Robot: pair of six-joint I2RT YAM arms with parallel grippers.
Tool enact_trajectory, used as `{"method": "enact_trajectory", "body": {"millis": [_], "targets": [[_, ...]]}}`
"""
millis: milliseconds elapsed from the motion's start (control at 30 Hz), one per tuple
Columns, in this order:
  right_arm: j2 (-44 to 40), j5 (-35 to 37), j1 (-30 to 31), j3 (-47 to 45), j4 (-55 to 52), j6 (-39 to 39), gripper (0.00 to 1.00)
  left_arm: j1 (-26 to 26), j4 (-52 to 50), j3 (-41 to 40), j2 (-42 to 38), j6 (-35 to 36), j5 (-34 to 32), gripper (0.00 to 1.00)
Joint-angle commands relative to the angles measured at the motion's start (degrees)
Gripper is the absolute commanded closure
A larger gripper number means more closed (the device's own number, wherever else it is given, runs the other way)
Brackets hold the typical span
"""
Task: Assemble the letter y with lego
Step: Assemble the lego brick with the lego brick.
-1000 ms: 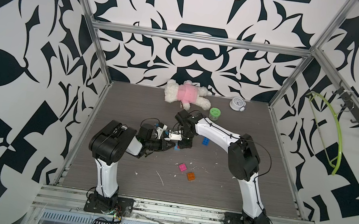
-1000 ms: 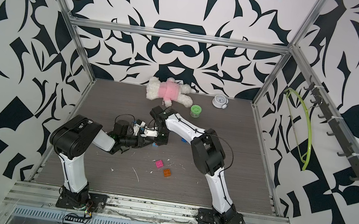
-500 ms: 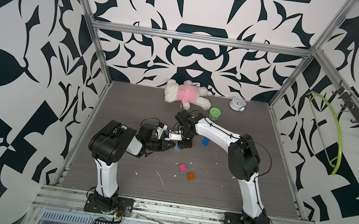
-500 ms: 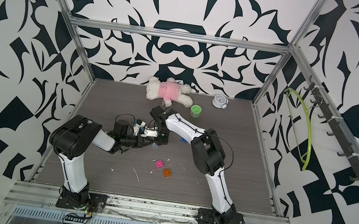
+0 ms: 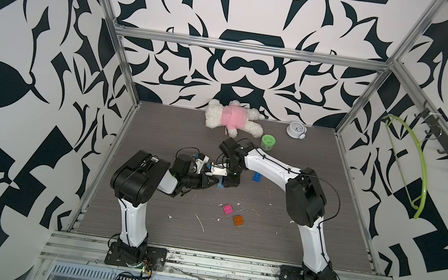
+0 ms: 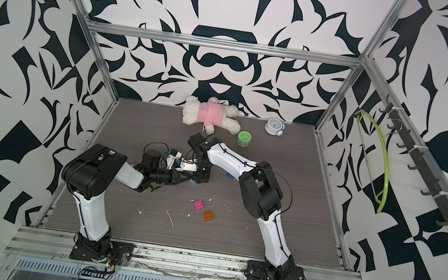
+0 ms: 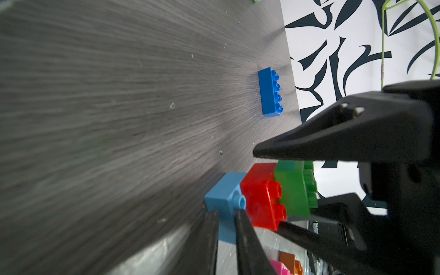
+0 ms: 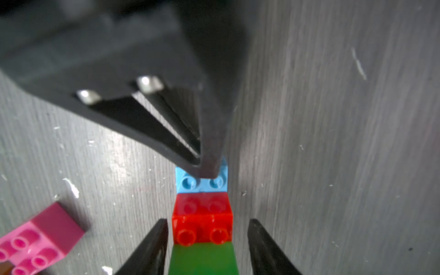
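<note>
Since a second ago the right gripper has opened: its jaws now stand apart on either side of the stem, clear of the red brick and green brick. That stem appears to stand on the table near its middle, light blue brick lowest, left of the dark blue brick and beyond the pink brick and orange brick. The left gripper is pinched shut on the light blue brick. Best now, I judge: lift the right arm straight off without brushing green while the left holds firm, then fetch the dark blue brick
</note>
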Motion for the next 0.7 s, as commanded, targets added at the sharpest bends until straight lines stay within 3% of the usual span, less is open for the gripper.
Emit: {"method": "enact_trajectory", "body": {"millis": [0,200,367,500,600,667], "targets": [[-5.9,-3.0,0.5,-0.5,4.8,2.6,0.41,-1.2,-11.9,-1.8,2.5,1.9,-4.2,0.82],[-13.3,-6.4,-1.3,-4.6,12.3,12.9,0.40,-1.2,-12.0,-1.8,2.3,1.9,-4.2,0.82],[-19.8,-9.5,-5.7,-10.2,19.3,38.4,0.37,-1.2,-12.0,-1.7,2.4,2.1,-4.3,0.82],[-22.7,-9.1,-9.6,-13.6,18.0,60.2,0.37,-1.2,-12.0,-1.7,2.4,2.1,-4.3,0.82],[-24.0,-14.9,-12.3,-19.3,20.6,74.9,0.39,-1.2,-12.0,-1.7,2.5,2.1,-4.4,0.82],[-24.1,-18.9,-12.8,-22.9,23.6,80.2,0.42,-1.2,-12.0,-1.7,2.5,2.1,-4.3,0.82]]}}
